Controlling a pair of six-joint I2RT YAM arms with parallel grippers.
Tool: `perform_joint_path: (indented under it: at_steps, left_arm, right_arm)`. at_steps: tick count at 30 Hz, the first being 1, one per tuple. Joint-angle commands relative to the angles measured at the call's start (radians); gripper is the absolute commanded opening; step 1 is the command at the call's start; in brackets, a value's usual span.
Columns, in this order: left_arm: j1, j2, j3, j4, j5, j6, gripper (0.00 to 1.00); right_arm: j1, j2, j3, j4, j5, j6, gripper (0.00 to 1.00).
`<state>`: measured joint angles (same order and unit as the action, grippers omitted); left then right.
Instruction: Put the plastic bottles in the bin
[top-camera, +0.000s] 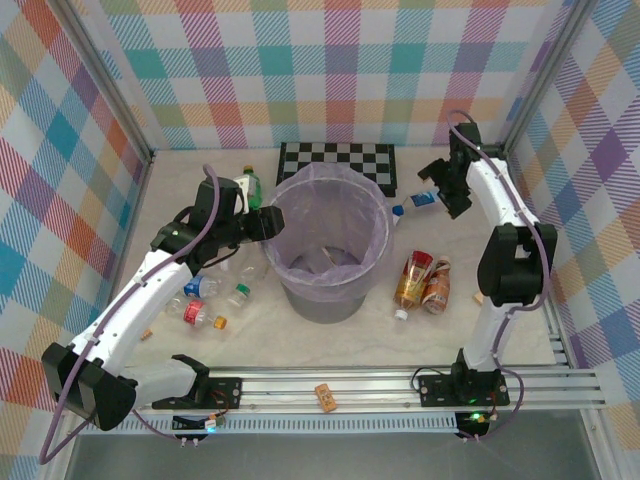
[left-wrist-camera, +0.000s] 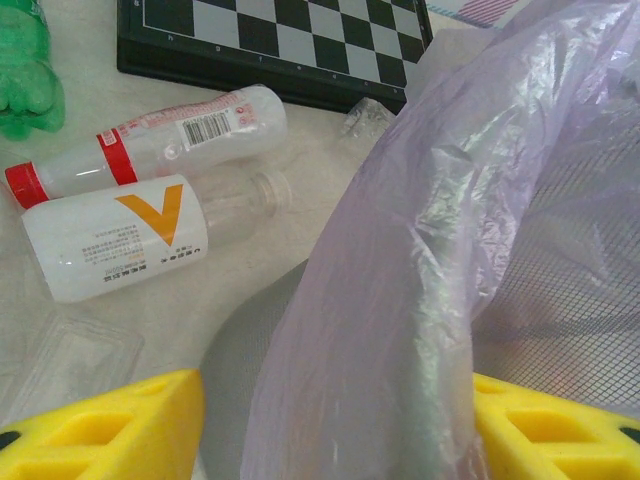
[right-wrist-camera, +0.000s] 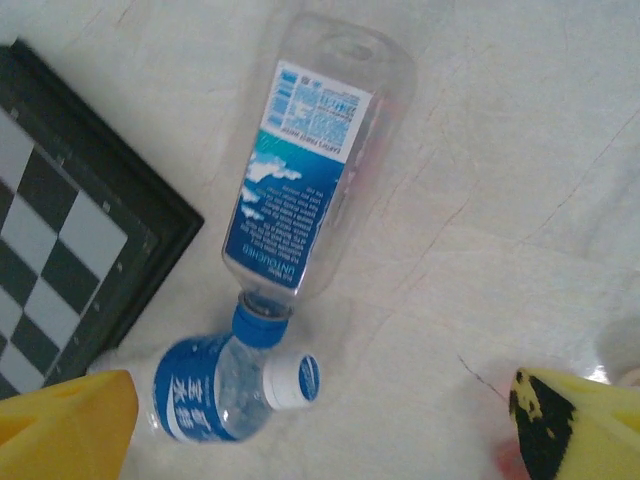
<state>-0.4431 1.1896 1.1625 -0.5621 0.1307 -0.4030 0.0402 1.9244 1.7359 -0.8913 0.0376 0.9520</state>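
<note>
- the left gripper (top-camera: 266, 222) sits at the left rim of the bin (top-camera: 320, 300), released. its jaws are parted astride the fold of the bag (left-wrist-camera: 420, 280), with a sliver of gap beside the left finger (left-wrist-camera: 100, 430) and nothing clamped.
- the bin stands upright mid-table with its mouth open. the checkerboard (top-camera: 338, 165) lies just behind it.
- beyond that rim, a white bottle (left-wrist-camera: 120, 240) and a red-cap bottle (left-wrist-camera: 170, 135) lie side by side. the red-cap one is near the checkerboard's front edge, and a green bottle (left-wrist-camera: 25, 70) lies further left.
- loose bottles (top-camera: 205, 295) lie by the left arm, near the bin's left wall.
- the right gripper (top-camera: 445, 195) hangs wide open and holds nothing, above two blue-label bottles.
- the big bottle (right-wrist-camera: 310, 170) points its cap at the small bottle (right-wrist-camera: 205, 400), and the two touch beside the checkerboard's right edge. bare table (right-wrist-camera: 520, 200) lies to their other side.
- two amber bottles (top-camera: 425, 282) lie together right of the bin, apart from its wall.
- there is open table in front of the bin.
</note>
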Motion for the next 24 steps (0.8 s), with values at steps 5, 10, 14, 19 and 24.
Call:
perform_joint_path:
  at_steps: [5, 10, 14, 19, 24]
  left_arm:
    - [-0.008, -0.002, -0.002, 0.005, 0.004, -0.007, 0.61]
    - [-0.008, 0.005, 0.0, 0.008, 0.003, -0.008, 0.62]
    - [-0.008, 0.013, -0.001, 0.009, 0.001, -0.008, 0.62]
    - [-0.008, 0.023, 0.009, 0.005, 0.0, -0.008, 0.62]
    - [-0.007, 0.034, 0.021, 0.007, 0.004, -0.008, 0.62]
  right_arm:
    - [-0.004, 0.118, 0.051, 0.059, 0.014, 0.217, 0.97]
    - [-0.004, 0.23, 0.163, 0.042, -0.004, 0.208, 0.97]
    - [-0.006, 0.32, 0.244, 0.014, -0.02, 0.218, 0.97]
    - [-0.005, 0.389, 0.276, 0.0, -0.046, 0.244, 0.97]
    - [-0.005, 0.412, 0.271, 0.005, -0.038, 0.246, 0.93]
